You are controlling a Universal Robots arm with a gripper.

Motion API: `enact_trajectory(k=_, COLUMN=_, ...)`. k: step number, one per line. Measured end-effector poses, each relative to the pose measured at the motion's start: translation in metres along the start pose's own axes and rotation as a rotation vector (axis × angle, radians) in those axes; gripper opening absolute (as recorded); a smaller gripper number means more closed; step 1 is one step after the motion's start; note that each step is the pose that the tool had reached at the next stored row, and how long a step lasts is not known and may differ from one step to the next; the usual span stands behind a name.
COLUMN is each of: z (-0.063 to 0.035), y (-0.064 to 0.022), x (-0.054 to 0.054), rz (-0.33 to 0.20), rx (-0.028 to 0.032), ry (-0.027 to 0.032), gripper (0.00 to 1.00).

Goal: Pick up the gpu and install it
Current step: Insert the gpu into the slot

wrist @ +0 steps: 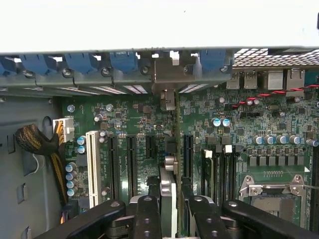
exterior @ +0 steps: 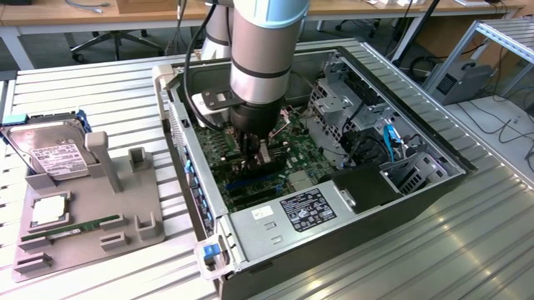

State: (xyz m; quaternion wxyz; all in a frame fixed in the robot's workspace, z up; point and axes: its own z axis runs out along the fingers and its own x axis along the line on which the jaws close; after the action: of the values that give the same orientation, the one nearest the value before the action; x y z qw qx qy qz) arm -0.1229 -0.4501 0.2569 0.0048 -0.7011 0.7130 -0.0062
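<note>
Gpu (wrist: 174, 164), seen edge-on from the wrist camera, stands upright between the gripper (wrist: 169, 209) fingers, which are clenched on its top edge over the motherboard (wrist: 134, 124) slots inside the open computer case (exterior: 434, 156). It looks light, thin and stiff but fragile, best held by the bare board edges. The case lies on a slatted metal table (exterior: 467, 250) in a workshop with desks behind.
</note>
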Motion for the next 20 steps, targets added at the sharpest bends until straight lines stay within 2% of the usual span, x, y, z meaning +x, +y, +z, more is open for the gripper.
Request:
enact_trajectory(k=3, z=0.0027, y=0.0, x=-0.0001, rz=0.0, rx=0.0002, ry=-0.0004, gripper=0.27)
enact_trajectory(k=4, z=-0.0023, y=0.0002, x=-0.0001, rz=0.0, rx=0.0024, ry=-0.0004, gripper=0.27)
enact_trajectory(k=5, z=-0.0026, y=0.0003, x=-0.0001, rz=0.0, rx=0.0024, ry=-0.0004, gripper=0.27)
enact_trajectory(k=6, z=-0.0021, y=0.0003, x=-0.0002, rz=0.0, rx=0.0023, ry=-0.0065, gripper=0.27)
enact_trajectory(k=7, z=-0.0008, y=0.0003, x=-0.0002, rz=0.0, rx=0.0019, ry=-0.024, gripper=0.27)
enact_trajectory(k=8, z=-0.0006, y=0.0003, x=0.0004, rz=0.0, rx=0.002, ry=-0.0222, gripper=0.27)
enact_trajectory(k=10, z=-0.0005, y=0.0003, x=0.0005, rz=0.0, rx=0.0024, ry=0.0068, gripper=0.27)
enact_trajectory(k=11, z=0.0014, y=0.0, x=0.0005, rz=0.0, rx=0.0022, ry=0.0082, gripper=0.27)
enact_trajectory(k=14, z=-0.0021, y=-0.0004, x=0.0004, rz=0.0, rx=0.0028, ry=0.0158, gripper=0.27)
enact_trajectory(k=20, z=-0.006, y=-0.0004, x=0.0004, rz=0.0, rx=0.0028, ry=0.0184, gripper=0.27)
